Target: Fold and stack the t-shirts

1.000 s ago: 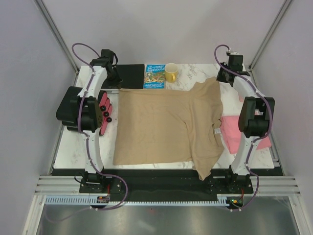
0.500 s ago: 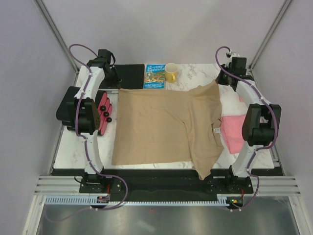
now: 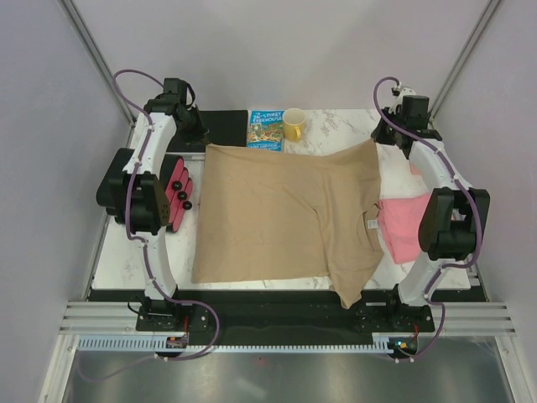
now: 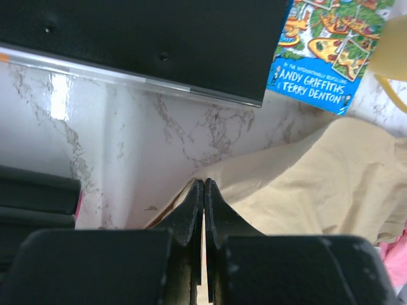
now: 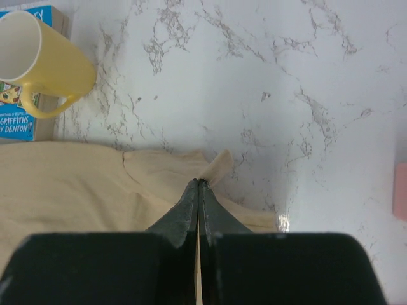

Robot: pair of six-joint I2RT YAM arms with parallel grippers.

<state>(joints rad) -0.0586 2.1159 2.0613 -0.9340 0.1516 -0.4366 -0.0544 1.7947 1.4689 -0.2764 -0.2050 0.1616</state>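
The tan t-shirt (image 3: 277,210) lies spread across the middle of the marble table, and one part of it hangs over the near edge. My left gripper (image 3: 204,144) is shut on its far left corner; in the left wrist view the jaws (image 4: 203,182) pinch that tan cloth (image 4: 305,184). My right gripper (image 3: 375,139) is shut on the far right corner, where a tab of cloth (image 5: 219,165) sticks out past the closed tips (image 5: 199,182). The pink t-shirt (image 3: 401,228) lies at the right, partly under the tan one and behind my right arm.
A blue book (image 3: 265,130) and a yellow mug (image 3: 294,124) stand at the far edge, just beyond the tan shirt. A black panel (image 3: 225,126) lies at the far left. The pink-and-black drawer box (image 3: 178,195) sits along the left side.
Both grippers have moved up, holding the tan shirt's corners. Its far edge is now straighter and its right part flatter.
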